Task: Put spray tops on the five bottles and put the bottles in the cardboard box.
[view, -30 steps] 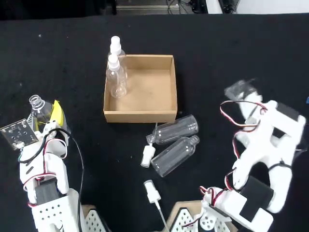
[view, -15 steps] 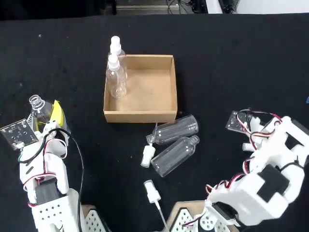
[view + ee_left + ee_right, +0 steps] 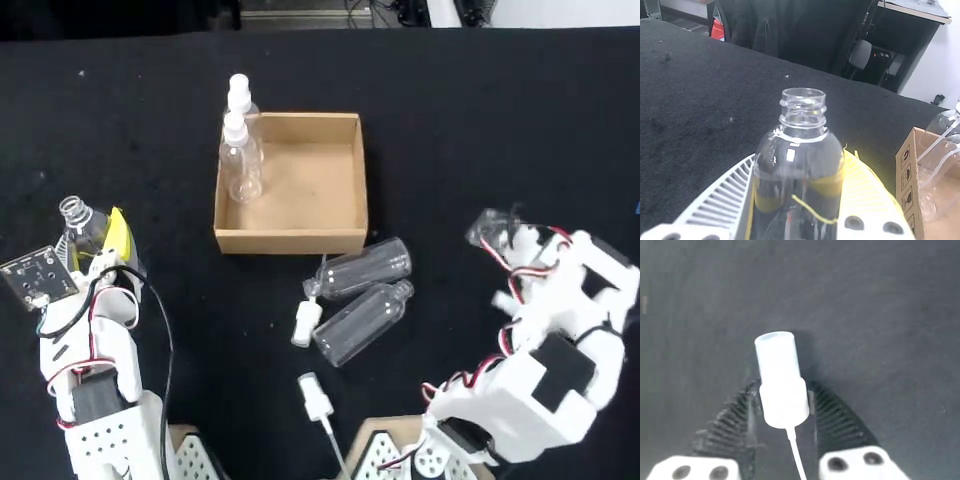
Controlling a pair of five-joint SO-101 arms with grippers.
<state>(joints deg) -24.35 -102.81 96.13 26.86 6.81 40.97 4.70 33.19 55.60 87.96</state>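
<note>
1. Right arm has folded lower at the high view's right edge. Its right gripper (image 3: 782, 392) pinches a spray top (image 3: 781, 375).
2. Left gripper (image 3: 797, 205) clamps an uncapped bottle (image 3: 801, 150) upright, at the high view's left edge.
3. Suggested next — point the tube down, centre it over the neck, lower straight.
4. Cardboard box (image 3: 290, 241) — upper centre.

The left tool (image 3: 800, 156) is clamped on an upright, uncapped bottle (image 3: 802, 112), one finger on either side. The right tool (image 3: 782, 388) pinches a spray top (image 3: 776, 352), its tube trailing back toward the wrist.
</note>
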